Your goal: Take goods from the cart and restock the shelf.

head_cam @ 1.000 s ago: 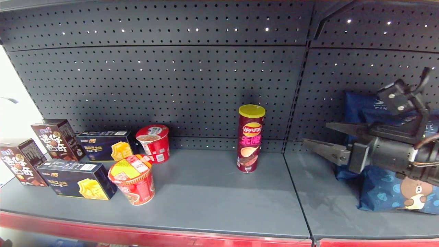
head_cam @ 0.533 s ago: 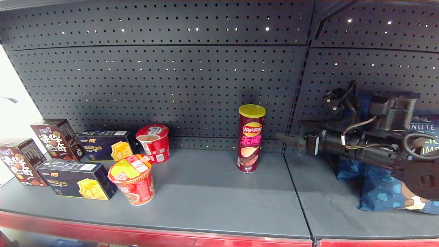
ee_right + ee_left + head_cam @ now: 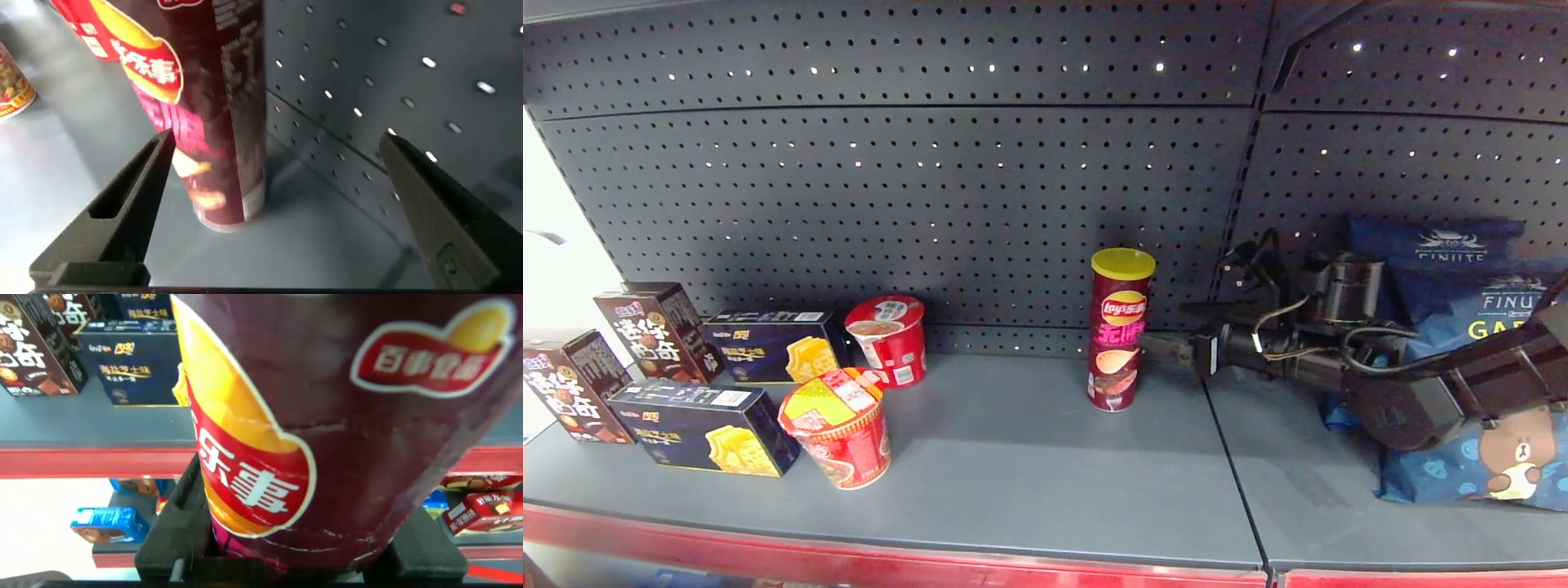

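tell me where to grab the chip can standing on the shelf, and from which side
Grip the chip can around mid-body, coming in level from the robot's right. It stands upright and round, so its sides suit a pinch, while the pegboard stands close behind it. The right claw sits open on that side, at about mid-height.
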{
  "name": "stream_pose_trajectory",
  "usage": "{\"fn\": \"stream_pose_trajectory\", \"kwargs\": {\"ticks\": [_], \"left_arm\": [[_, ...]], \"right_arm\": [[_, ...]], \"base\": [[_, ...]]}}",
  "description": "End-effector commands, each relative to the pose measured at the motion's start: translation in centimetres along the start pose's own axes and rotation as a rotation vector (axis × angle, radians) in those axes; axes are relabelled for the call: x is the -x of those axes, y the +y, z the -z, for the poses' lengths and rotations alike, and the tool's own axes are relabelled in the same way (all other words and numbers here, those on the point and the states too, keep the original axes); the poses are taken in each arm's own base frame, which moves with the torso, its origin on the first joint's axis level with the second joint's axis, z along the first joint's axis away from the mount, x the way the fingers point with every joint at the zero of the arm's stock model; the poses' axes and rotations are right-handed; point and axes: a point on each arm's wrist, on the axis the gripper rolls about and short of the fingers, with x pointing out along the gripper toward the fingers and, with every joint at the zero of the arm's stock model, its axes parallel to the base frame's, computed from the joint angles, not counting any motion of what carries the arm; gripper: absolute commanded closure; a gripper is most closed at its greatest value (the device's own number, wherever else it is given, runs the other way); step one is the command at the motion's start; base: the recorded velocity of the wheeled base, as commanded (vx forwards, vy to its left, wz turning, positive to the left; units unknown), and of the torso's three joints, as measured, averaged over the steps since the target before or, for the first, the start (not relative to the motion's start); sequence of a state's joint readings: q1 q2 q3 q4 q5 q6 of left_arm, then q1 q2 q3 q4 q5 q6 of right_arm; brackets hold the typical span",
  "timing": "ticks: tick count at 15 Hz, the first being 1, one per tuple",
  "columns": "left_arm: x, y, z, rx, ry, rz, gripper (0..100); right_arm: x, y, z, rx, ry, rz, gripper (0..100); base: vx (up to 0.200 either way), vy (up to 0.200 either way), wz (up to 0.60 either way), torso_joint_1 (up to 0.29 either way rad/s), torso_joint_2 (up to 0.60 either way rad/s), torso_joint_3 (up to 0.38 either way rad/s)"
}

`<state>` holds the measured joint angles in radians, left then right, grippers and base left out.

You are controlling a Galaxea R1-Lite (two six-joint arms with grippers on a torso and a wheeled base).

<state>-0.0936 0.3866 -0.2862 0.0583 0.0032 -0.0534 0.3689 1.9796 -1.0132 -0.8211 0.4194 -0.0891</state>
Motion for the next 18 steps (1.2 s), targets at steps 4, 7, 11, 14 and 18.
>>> {"fn": "stream_pose_trajectory", "kwargs": {"ticks": [4,7,11,14,18], "left_arm": [[-0.2,0.0,0.7,0.005,0.021,0.002,100],[-0.3,0.1,1.3,0.008,0.041,0.002,100],[-0.2,0.1,1.8,0.009,0.044,0.002,100],[-0.3,0.1,2.2,0.008,0.059,0.000,100],[-0.3,0.1,2.3,0.022,0.059,-0.001,100]], "right_arm": [[-3.2,0.6,2.7,-0.017,0.037,-0.060,0],[-4.3,0.6,3.9,-0.021,0.038,-0.112,0],[-5.5,0.6,4.8,-0.025,0.038,-0.130,0],[-6.6,0.7,5.5,-0.025,0.039,-0.153,0],[-7.6,0.6,6.4,-0.044,0.031,-0.166,0]], "base": [[0.000,0.000,0.00,0.000,0.00,0.000],[0.000,0.000,0.00,0.000,0.00,0.000],[0.000,0.000,0.00,0.000,0.00,0.000],[0.000,0.000,0.00,0.000,0.00,0.000],[0.000,0.000,0.00,0.000,0.00,0.000]]}}
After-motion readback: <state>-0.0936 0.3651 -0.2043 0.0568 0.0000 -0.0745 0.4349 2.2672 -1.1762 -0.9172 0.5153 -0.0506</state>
